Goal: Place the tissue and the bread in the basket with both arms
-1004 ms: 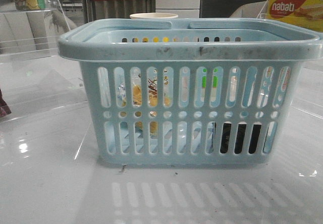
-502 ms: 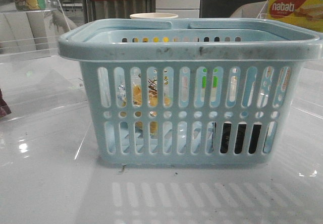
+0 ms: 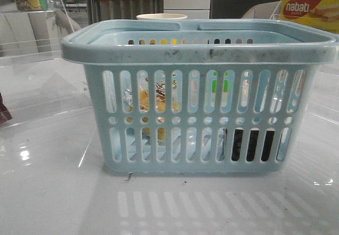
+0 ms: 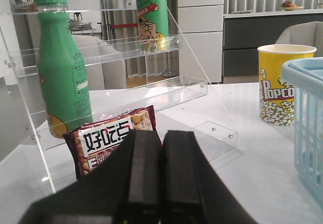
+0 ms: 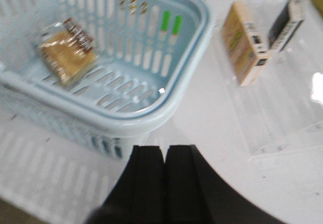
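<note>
Nothing's moved lately: bread [image 5: 67, 53] and tissue [image 3: 252, 145] sit inside the basket [image 3: 198, 47]. Both claws [image 4: 160, 176] [image 5: 164, 183] are closed, empty, outside it. Looks done.

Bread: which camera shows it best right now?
The right wrist view: it looks down into the basket and shows the bread lying on the floor, wrapper and dark label visible though blurred. The front view catches only golden slivers through the slots. The left wrist view shows just a basket corner, no bread.
</note>
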Controlling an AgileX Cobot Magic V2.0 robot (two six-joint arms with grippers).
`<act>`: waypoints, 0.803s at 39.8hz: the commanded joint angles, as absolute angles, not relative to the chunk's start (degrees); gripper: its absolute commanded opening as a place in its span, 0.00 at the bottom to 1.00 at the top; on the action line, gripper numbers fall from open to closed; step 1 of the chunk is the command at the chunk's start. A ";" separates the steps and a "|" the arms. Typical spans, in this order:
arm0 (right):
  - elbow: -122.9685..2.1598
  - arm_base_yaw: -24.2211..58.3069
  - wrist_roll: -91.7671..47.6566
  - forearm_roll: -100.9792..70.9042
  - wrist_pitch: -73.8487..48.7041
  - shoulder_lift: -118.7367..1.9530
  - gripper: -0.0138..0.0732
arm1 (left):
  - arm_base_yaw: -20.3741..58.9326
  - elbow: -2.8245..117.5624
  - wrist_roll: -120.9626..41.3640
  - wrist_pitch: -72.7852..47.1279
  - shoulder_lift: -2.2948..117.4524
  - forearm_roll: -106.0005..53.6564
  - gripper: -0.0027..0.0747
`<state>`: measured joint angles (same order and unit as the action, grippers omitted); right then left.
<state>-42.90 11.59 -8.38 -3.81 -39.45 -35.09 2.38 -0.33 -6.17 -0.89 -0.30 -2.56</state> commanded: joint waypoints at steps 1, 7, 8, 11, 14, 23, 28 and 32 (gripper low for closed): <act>-38.12 6.33 -9.04 -3.56 -24.30 -30.71 0.22 | 2.85 -0.39 -5.93 4.09 -1.32 -3.18 0.15; -28.06 0.87 -9.04 -3.56 -14.39 -21.49 0.22 | 2.85 -0.39 -5.93 4.09 -1.32 -3.18 0.15; -26.22 0.32 -9.04 -3.56 -13.26 -20.15 0.22 | 2.85 -0.39 -5.93 4.09 -1.32 -3.18 0.15; -21.76 -1.27 -9.04 -3.56 -11.17 -15.47 0.22 | 2.85 -0.39 -5.93 4.09 -1.32 -3.18 0.15; -17.16 -2.27 -9.04 -3.56 -9.34 -11.42 0.22 | 2.85 -0.39 -5.93 4.09 -1.32 -3.18 0.15; -5.62 -2.61 -9.04 -3.56 -3.00 -3.98 0.22 | 2.85 -0.39 -5.93 4.09 -1.32 -3.18 0.15; -0.87 -2.46 -9.04 -3.56 1.38 -1.27 0.22 | 2.85 -0.39 -5.93 4.09 -1.32 -3.18 0.15; 1.87 -2.43 -9.04 -3.56 3.88 1.68 0.22 | 2.85 -0.39 -5.93 4.09 -1.32 -3.18 0.15</act>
<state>1.25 -2.14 -8.38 -3.72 -4.41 0.00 2.38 -0.33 -6.17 -0.89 -0.30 -2.56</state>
